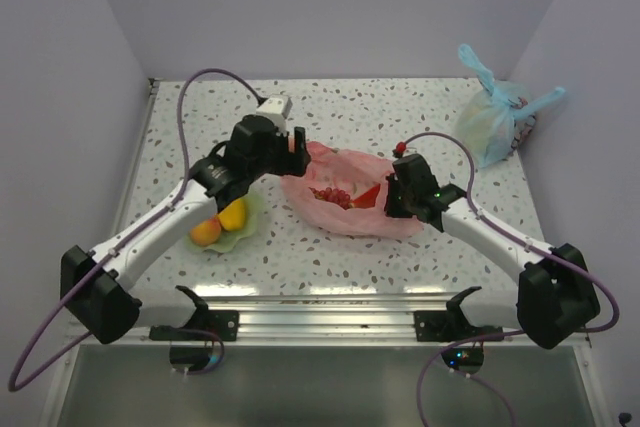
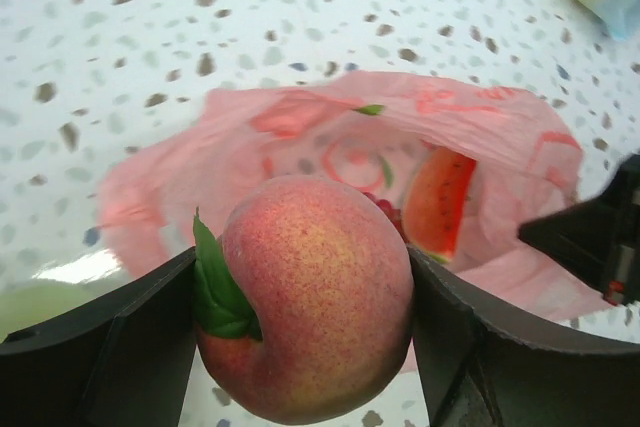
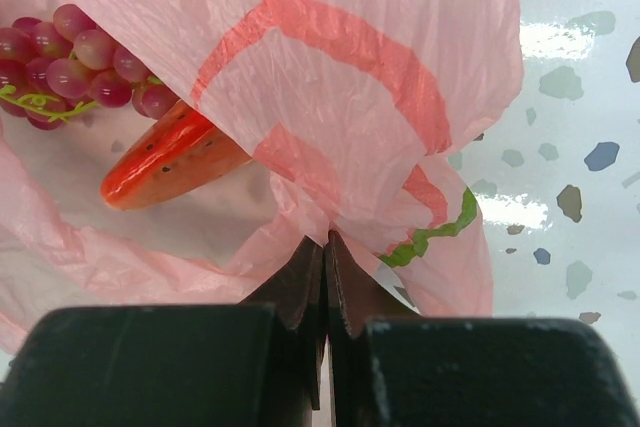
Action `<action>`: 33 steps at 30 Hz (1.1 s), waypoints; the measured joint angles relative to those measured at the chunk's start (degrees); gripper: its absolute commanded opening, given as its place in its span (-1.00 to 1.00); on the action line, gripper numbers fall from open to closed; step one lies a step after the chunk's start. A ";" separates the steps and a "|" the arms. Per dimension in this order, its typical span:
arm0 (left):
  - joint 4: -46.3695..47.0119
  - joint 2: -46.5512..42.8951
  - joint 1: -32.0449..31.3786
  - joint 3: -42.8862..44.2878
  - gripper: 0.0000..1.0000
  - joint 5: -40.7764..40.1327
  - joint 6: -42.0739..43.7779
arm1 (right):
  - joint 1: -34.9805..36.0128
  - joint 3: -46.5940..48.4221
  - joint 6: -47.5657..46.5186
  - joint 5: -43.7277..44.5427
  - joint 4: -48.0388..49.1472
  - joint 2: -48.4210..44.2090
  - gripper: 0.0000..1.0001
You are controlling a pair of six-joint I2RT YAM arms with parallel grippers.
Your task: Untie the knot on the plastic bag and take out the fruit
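One peach (image 2: 315,292), one slice (image 2: 437,202), two bags (image 2: 500,127)

Top view: we look from above and behind the arm bases toward 12 o'clock, far off, over the whole surface (image 1: 330,247), plastic bag (image 1: 350,202) at centre.
Left wrist view: we sit behind the left tool (image 2: 302,265), its peach (image 2: 315,307) filling the foreground, facing the bag from its 8 o'clock.
Right wrist view: we sit behind the right tool (image 3: 325,242), almost against the bag at its 3 o'clock.
Shared: all three show the bag; both wrist views show the watermelon slice (image 2: 437,202).
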 measured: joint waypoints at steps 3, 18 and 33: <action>-2.21 -4.35 5.40 -2.99 0.16 -2.82 -1.62 | -0.02 0.00 -0.04 0.15 -0.04 0.00 -1.00; -2.69 -6.99 29.42 -21.07 0.50 -8.13 -3.69 | -0.02 -0.02 -0.57 -0.02 -0.11 -0.90 -1.00; 2.86 -0.59 31.04 -23.23 1.00 -6.45 -1.27 | -0.07 -0.59 -0.57 -0.04 -0.33 -3.15 -1.00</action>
